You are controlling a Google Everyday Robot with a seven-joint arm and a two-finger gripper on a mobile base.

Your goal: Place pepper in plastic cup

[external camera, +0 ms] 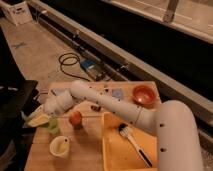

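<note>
At the left edge of the wooden table (90,150), the robot's gripper (34,119) is held high, reaching out from the long white arm (107,102). Its fingers are closed tight. A small bit of green sticks out at the far left tip, and that looks like the pepper (24,116) pinched between them, though most of it is hidden.

Just beside the gripper, on its right and well below it, sits the little green plastic cup (52,126). It stands upright on the table. The gripper is close to the cup but seems to be off to its left side, not right over the opening.

An orange fruit (75,118) rests just beside the cup on the other side. A bigger white cup (60,146) stands nearer the front edge. A yellow tray (112,150) with a brush (135,144) in it fills the right part of the table, and an orange bowl (145,94) sits at the back.

What could go wrong? If the fingers open now, the pepper may miss the cup and fall on the table, or even off the edge, because the gripper is so near the side. The cup is light, so a bump from the gripper could tip it over or push it into the orange fruit. The pepper is long, so it may catch on the rim and flip out.
</note>
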